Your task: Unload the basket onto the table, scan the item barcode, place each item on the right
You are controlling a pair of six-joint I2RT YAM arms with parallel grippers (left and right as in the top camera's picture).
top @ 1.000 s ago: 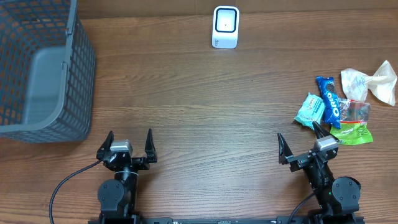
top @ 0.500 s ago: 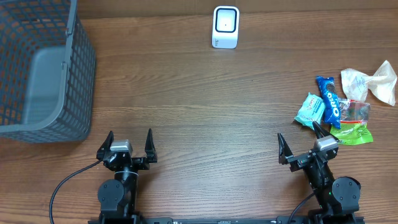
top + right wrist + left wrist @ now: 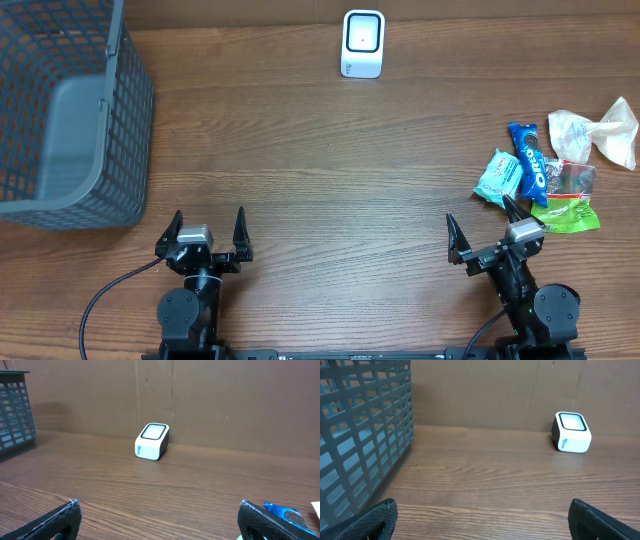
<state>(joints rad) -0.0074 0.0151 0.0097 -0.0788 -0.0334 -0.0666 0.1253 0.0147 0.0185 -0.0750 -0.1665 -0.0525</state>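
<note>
While your left pincer [image 3: 209,222] and right pincer [image 3: 480,228] stood open and empty, the snack packets [image 3: 529,162] overlapped, so you risked grabbing two.

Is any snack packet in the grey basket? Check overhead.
No, the basket shows a bare floor; the snack packets lie on the table at the right.

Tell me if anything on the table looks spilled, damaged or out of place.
Nothing stands out. The white cube-shaped scanner and grey mesh basket sit upright; the snack packets lie in an overlapping heap at the right, beside a crumpled white bag.
</note>
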